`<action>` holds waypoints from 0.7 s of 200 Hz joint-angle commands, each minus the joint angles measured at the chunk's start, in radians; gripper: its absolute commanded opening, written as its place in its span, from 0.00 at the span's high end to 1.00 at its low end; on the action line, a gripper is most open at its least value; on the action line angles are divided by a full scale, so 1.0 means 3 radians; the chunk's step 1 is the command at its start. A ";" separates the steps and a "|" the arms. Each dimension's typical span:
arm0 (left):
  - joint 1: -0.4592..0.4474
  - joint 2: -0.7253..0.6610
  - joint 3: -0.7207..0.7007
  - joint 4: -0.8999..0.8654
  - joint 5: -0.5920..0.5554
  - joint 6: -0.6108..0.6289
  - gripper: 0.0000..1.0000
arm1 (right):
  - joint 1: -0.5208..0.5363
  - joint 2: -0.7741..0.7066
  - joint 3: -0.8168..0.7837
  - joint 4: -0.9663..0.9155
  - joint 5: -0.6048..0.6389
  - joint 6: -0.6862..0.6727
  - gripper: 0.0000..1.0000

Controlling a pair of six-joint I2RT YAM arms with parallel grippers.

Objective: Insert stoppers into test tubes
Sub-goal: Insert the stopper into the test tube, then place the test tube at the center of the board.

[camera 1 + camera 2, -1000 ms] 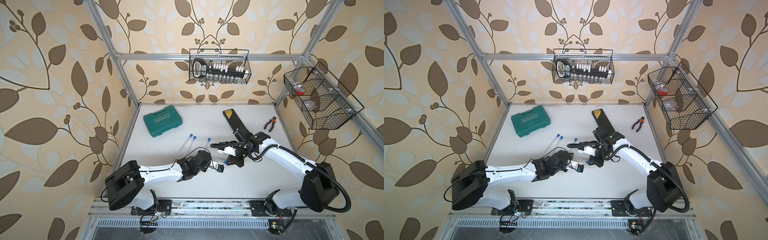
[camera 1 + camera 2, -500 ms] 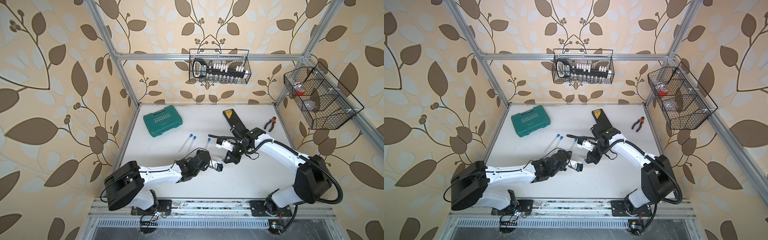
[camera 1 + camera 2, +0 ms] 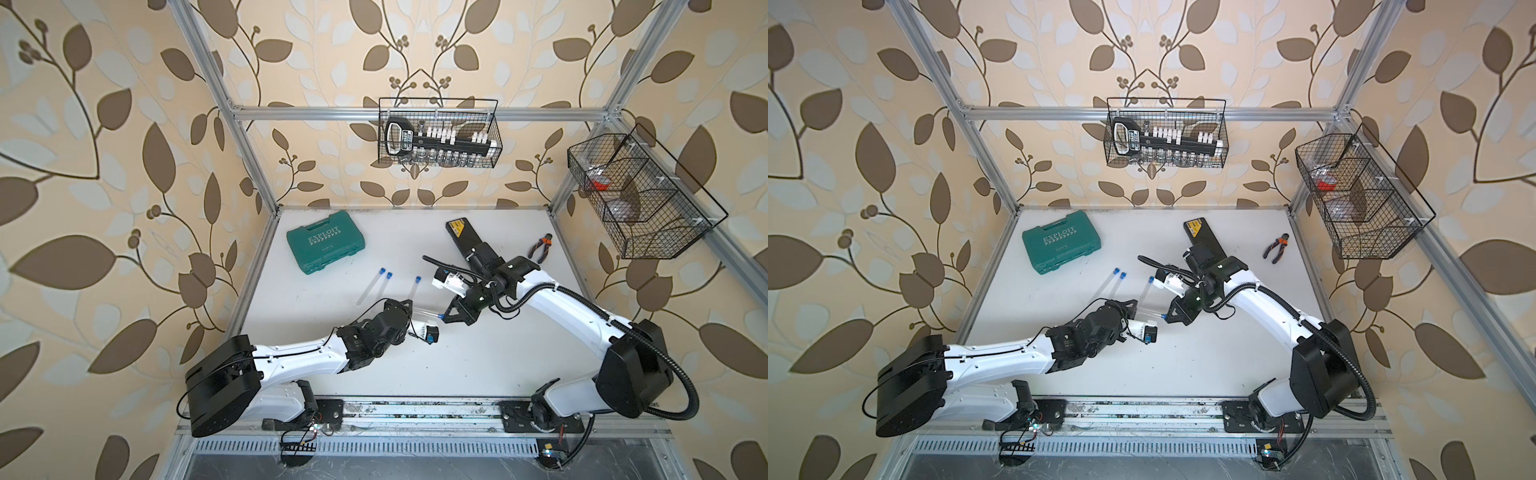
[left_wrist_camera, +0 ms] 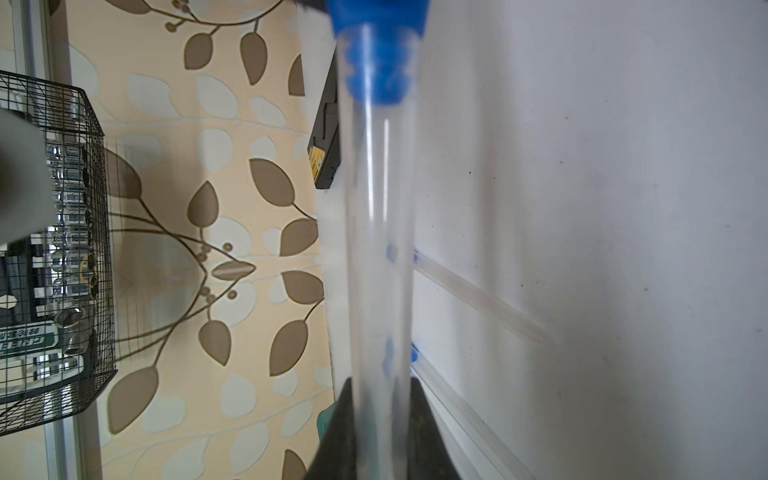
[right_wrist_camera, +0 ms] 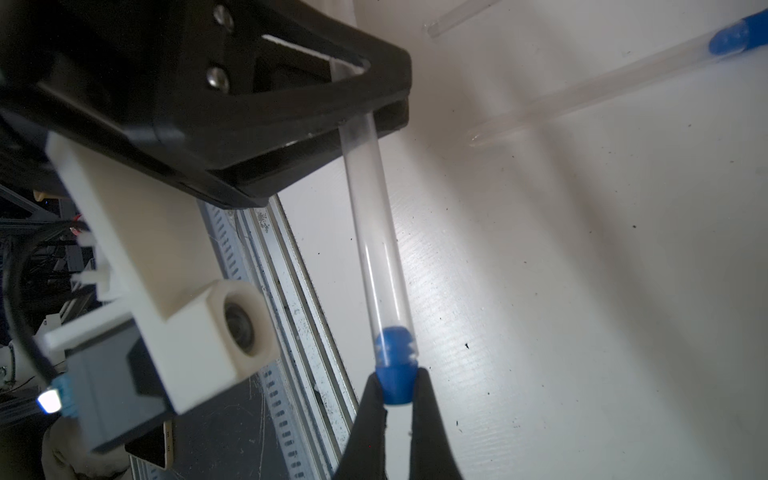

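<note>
**Fourth stopper meets its tube above the bench's middle**

The left gripper [image 5: 365,114] clamps the test tube [image 5: 374,232], and the right gripper [image 5: 395,388] pinches the blue stopper [image 5: 394,361], partly seated. An off-axis push could slide the tube through the jaws. Beyond lie three stoppered tubes [image 3: 415,287]; the back-wall basket [image 3: 436,99] holds sockets.

Both arms [image 3: 299,357] white-shelled, black joints, black cables (right one's hose [image 3: 685,380] corrugated).

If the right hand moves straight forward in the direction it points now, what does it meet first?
Shut on a blue stopper already seated in the mouth of a test tube, the right hand would push that tube at once; next in line is the left hand gripping it.
</note>
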 commanded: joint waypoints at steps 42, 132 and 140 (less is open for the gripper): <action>-0.0292 -0.0087 0.0272 -0.0134 0.1582 -0.0142 1.00 | 0.0167 -0.0185 0.0135 0.1431 -0.0210 0.0000 0.86; -0.0148 -0.0327 0.0098 -0.0635 0.0921 -0.1238 1.00 | -0.0333 -0.1136 -0.0287 0.1608 0.0470 0.0329 0.35; -0.0108 -0.0312 0.0188 -0.0824 0.0880 -0.1542 1.00 | -0.0405 -0.1191 -0.0345 0.1627 0.0645 0.0436 0.35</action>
